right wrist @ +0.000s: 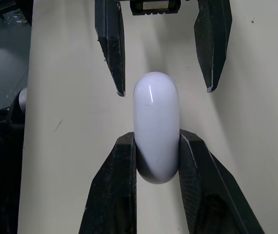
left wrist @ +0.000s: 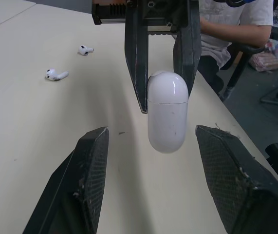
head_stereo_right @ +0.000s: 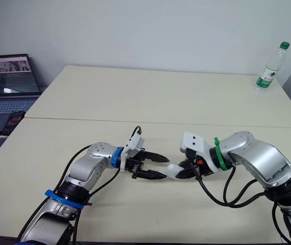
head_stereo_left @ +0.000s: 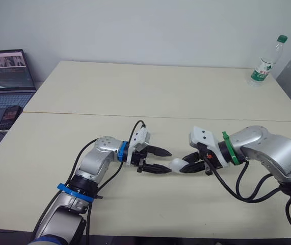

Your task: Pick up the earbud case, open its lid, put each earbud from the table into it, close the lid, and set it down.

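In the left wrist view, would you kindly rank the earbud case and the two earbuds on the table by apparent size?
1. earbud case, by far, though nearest the camera.
2. nearer earbud.
3. farther earbud.

**Q:** What colours are you getting on your feeds right now?

**A:** You've got a glossy white earbud case (left wrist: 167,114) and matching white earbuds (left wrist: 56,74) (left wrist: 85,49) on a plain cream table (head_stereo_left: 135,92). Your left gripper (head_stereo_left: 168,161) is black with a blue band (head_stereo_left: 122,150), and your right gripper (head_stereo_left: 185,165) is black with a green band (head_stereo_left: 227,147). The bottle (head_stereo_left: 267,60) far right is clear, with a green cap and label.
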